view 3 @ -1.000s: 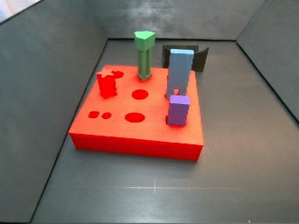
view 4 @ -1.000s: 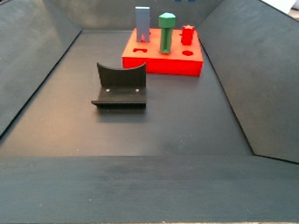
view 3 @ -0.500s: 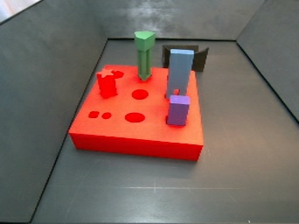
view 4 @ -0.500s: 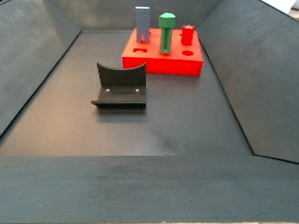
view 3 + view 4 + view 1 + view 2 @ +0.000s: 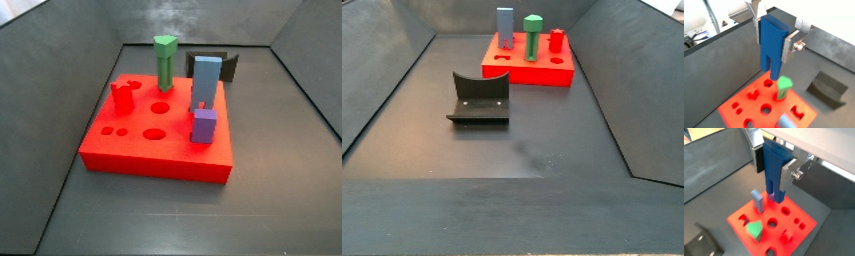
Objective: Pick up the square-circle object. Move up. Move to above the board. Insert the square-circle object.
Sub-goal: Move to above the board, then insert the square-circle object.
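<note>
- In both wrist views you see the gripper [image 5: 773, 36] clamped on the square-circle object [image 5: 771, 47], its 2 prongs pointing down.
- The piece hangs high above the board [image 5: 747, 105], apart from it.
- In both side views, neither the gripper nor the piece appears.
- In a side view, the board [image 5: 147, 150] fills the frame centre, carrying the green post [image 5: 164, 62], light-blue block [image 5: 206, 80], purple block [image 5: 203, 126] and red peg piece [image 5: 123, 97].
- The fixture [image 5: 480, 98] stands left of centre in a side view, well apart from the board.

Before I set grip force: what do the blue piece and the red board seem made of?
The blue piece, held in the pincer above the board, looks like matte plastic: flat even colour, no glare. The board looks likewise, possibly painted; I cannot tell.
</note>
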Controlling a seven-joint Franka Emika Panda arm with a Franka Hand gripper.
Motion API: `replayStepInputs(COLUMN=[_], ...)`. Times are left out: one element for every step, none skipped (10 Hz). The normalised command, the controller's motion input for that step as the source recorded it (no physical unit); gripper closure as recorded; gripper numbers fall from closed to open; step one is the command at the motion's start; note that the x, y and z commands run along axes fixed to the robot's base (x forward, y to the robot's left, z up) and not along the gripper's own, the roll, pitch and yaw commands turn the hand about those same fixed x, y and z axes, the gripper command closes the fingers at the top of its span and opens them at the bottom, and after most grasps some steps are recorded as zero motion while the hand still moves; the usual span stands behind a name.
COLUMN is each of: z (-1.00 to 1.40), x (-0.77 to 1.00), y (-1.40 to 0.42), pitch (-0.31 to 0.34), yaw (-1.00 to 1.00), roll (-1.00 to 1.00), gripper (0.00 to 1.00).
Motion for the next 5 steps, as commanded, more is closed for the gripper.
replayStepInputs(z=[0.10, 0.06, 0.05, -0.03, -0.05], x=[0.14, 0.11, 0.09, 0.00, 0.03], y=[-0.49, -0.26, -0.18, 0.00, 0.00], pitch=[0.142, 0.129, 0.113, 0.000, 0.000], yaw=[0.00, 0.01, 0.00, 0.00, 0.00], roll=[0.02, 0.02, 0.02, 0.01, 0.00], gripper=[1.00, 1.00, 1.00, 1.00, 1.00])
